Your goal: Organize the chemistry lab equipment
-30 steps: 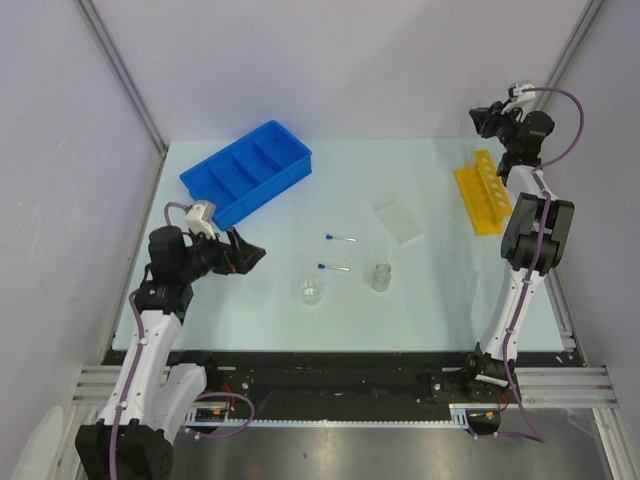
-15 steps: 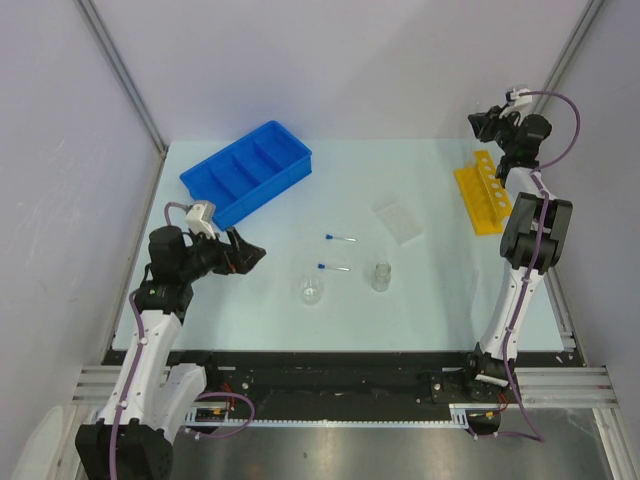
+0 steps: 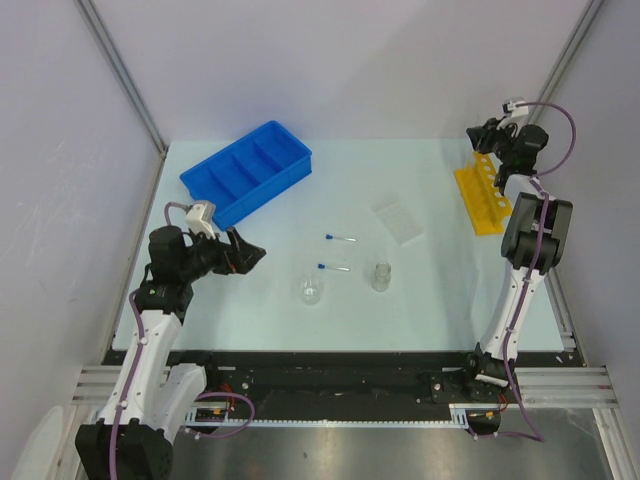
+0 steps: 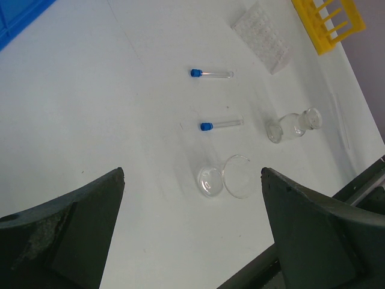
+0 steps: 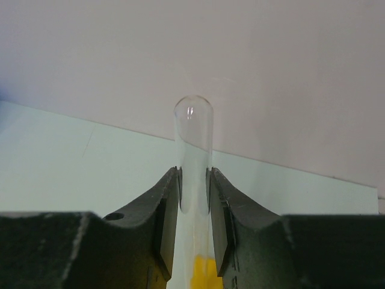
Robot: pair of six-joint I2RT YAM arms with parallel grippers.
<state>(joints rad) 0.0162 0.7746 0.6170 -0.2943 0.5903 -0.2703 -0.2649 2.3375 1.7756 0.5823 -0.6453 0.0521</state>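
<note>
My right gripper (image 3: 484,136) is shut on a long clear tube (image 5: 192,150), held above the far end of the yellow holed rack (image 3: 482,191). The tube's rounded end points up. My left gripper (image 3: 250,256) is open and empty at the left, above the table. A small glass beaker (image 3: 312,290) lies ahead of it, also in the left wrist view (image 4: 225,179). A stoppered vial (image 3: 381,276), two blue-capped tubes (image 3: 333,267) (image 3: 340,238) and a clear plate (image 3: 398,221) sit mid-table. The blue divided tray (image 3: 247,172) is at the far left.
Grey walls close in the table at the back and sides. A black rail runs along the near edge (image 3: 340,360). The right arm's purple cable (image 3: 565,120) loops beside the rack.
My right gripper has moved slightly left and down toward the rack's far end with the tube. The left arm has not moved.
</note>
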